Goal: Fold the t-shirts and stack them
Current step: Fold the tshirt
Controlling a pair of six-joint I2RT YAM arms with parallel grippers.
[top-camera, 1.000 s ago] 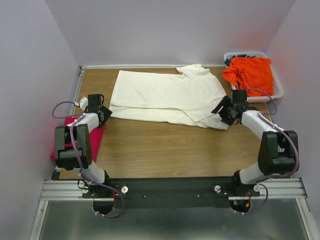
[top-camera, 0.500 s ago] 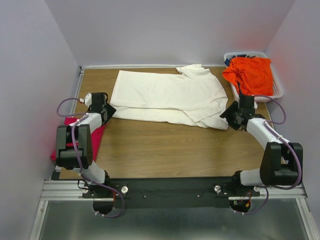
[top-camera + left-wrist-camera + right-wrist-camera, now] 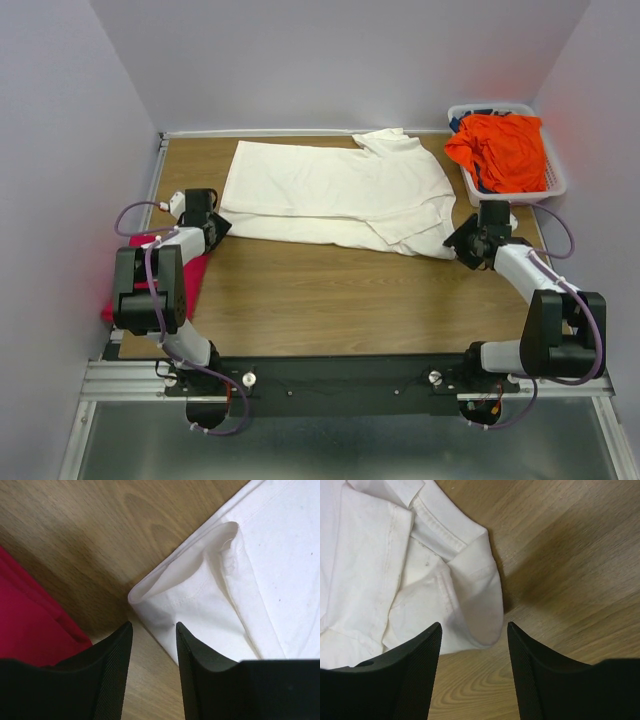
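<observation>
Purple-grey walls are enclosing a wooden table [image 3: 320,300], where the cream-white t-shirt [image 3: 330,185] is lying spread across the upper middle. The magenta-pink t-shirt [image 3: 196,268] is sitting at the left edge, and the orange t-shirt [image 3: 505,150] is heaped in the white basket [image 3: 556,186] at upper right. Over the last second both arms have been shifting onto the cream shirt's lower corners while narrowing their jaws, so a two-corner pinch for a fold is probably coming. The left gripper [image 3: 152,630] is reaching low, part-open, framing the lower-left corner without clamping it. The right gripper [image 3: 474,630], wider apart, is straddling the lower-right rolled hem and gripping nothing yet.
</observation>
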